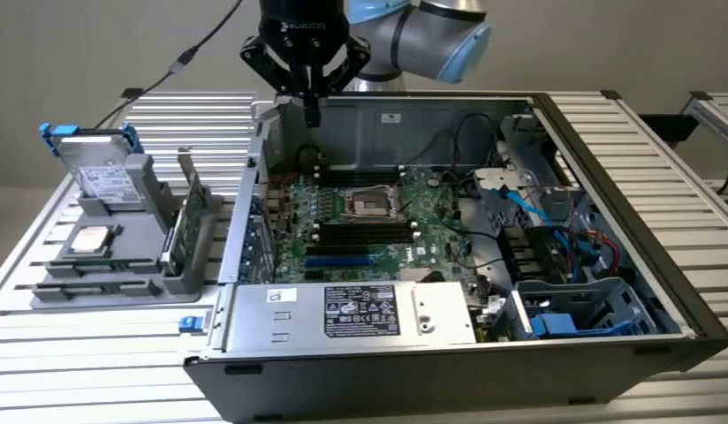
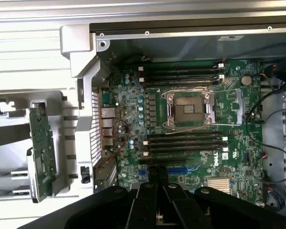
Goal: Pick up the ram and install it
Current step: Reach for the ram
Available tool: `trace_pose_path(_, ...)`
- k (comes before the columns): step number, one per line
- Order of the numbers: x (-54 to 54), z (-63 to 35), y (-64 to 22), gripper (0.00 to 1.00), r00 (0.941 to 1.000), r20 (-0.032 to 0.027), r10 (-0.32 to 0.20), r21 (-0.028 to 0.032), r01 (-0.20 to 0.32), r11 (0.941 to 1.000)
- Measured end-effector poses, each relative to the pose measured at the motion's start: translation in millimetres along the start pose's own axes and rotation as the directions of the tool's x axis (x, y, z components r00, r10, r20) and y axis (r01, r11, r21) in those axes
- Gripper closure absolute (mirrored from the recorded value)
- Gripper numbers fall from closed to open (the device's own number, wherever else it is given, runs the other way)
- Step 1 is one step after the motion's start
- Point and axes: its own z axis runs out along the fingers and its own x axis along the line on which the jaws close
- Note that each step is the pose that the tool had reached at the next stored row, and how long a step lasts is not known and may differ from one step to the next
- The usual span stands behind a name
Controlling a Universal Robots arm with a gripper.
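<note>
My gripper (image 1: 312, 113) hangs shut above the back left part of the open computer case (image 1: 600, 159), well over the green motherboard (image 1: 394, 216). In the wrist view the two black fingers (image 2: 158, 172) are pressed together with nothing visible between them, over the board (image 2: 133, 119) near the blue slot. Two banks of black memory slots (image 2: 186, 143) (image 2: 181, 76) lie on either side of the processor socket (image 2: 188, 107). The ram is hidden from me.
On the exterior view's left, a grey holder (image 1: 105, 283) carries a silver hard drive with blue rails (image 1: 102, 172) and an upright green expansion card (image 1: 190, 221) (image 2: 43, 148). A power supply (image 1: 352, 311), drive cages and blue cables (image 1: 541, 221) crowd the case's front and right.
</note>
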Motion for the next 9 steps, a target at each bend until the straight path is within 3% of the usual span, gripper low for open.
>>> trace_pose_path(9,0.2,0.0,0.0,0.9,1.0,0.0,0.0,0.0,0.0,1.0)
